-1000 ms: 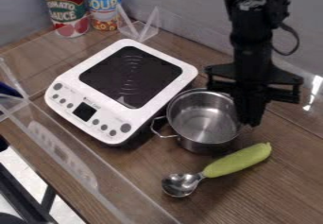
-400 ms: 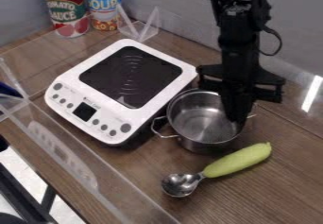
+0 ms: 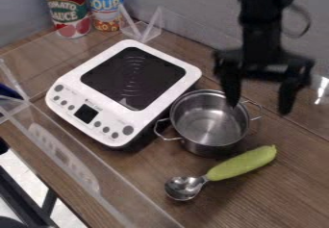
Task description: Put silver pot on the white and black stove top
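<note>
The pot sits on the counter just beside the stove top, at the side away from the cans, and near the scoop. The tool hangs over the pot's far side, on the side away from the stove top, with the pot not in its grasp. It is released, its fingers spread apart. The arm comes down from the top of the view, blurred, with the tool pointing downward.

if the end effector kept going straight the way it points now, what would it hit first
Probably the silver pot, near its far rim, or the tabletop just behind; depth is hard to judge from this view.
</note>
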### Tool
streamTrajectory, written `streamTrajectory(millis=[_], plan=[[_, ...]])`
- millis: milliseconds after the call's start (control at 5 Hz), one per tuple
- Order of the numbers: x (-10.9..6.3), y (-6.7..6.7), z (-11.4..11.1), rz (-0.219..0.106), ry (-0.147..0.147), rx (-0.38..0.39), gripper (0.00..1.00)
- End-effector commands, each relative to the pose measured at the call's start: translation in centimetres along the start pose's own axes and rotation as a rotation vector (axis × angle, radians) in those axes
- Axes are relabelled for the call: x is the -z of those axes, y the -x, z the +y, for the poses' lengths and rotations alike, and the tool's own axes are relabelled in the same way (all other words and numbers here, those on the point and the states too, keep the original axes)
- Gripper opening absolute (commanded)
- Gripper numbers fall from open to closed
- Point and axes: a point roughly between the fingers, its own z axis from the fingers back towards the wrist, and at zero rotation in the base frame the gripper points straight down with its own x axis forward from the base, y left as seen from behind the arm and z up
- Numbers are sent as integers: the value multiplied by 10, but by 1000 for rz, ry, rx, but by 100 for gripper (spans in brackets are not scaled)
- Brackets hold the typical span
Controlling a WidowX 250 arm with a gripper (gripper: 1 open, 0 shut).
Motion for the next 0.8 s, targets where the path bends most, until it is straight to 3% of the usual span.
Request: streamTrajectory(millis=[0,200,400,600], plan=[[-56,-10,-14,-72,19,6,100],[-81,-5,-8,-51,-29,26,100],[-77,-2,6,-26,-49,107,100],[-64,-2,18,-10,-68,136,100]])
